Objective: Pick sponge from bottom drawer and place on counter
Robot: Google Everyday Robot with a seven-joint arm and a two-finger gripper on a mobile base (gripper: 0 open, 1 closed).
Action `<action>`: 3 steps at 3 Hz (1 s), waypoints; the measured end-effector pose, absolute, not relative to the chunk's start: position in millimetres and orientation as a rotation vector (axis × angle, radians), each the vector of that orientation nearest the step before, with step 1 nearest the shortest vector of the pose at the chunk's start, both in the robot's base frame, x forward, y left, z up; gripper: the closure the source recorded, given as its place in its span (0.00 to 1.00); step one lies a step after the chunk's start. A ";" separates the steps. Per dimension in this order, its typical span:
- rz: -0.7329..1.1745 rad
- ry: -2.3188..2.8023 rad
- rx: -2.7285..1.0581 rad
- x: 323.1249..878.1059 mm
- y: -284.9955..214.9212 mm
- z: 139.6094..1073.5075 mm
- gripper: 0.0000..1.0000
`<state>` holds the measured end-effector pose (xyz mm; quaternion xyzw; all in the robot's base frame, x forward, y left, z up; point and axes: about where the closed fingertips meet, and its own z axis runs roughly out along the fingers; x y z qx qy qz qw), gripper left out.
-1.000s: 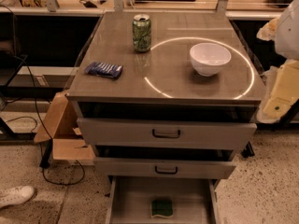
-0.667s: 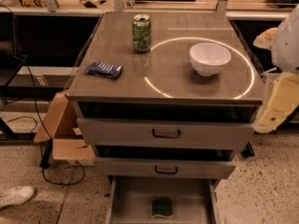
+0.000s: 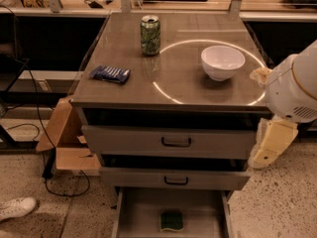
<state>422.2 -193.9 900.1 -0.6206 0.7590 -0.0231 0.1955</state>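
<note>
The sponge [image 3: 172,220], dark green on top with a yellow edge, lies flat on the floor of the open bottom drawer [image 3: 136,212], near its front middle. The counter [image 3: 183,78] is the glossy grey-brown cabinet top with a thin white circle line. My gripper [image 3: 270,144] hangs at the right side of the cabinet, level with the top drawer, below my white arm [image 3: 294,86]. It is well above and to the right of the sponge and touches nothing.
On the counter stand a green can [image 3: 150,34], a white bowl [image 3: 223,62] and a blue crinkly packet [image 3: 110,74]. Two higher drawers [image 3: 176,142] are slightly open. A cardboard box [image 3: 67,140] and cables lie left of the cabinet. A white shoe [image 3: 15,208] shows at the lower left.
My arm and gripper have moved left and down along the cabinet's right side, closer to the drawers. The sponge and the counter items have not moved.
</note>
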 end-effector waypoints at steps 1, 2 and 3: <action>-0.037 2.124 -1.736 416.8 -189.7 891.9 0.00; -0.086 2.096 -1.774 403.3 -176.7 859.8 0.00; -0.094 2.066 -1.854 389.4 -161.1 808.9 0.00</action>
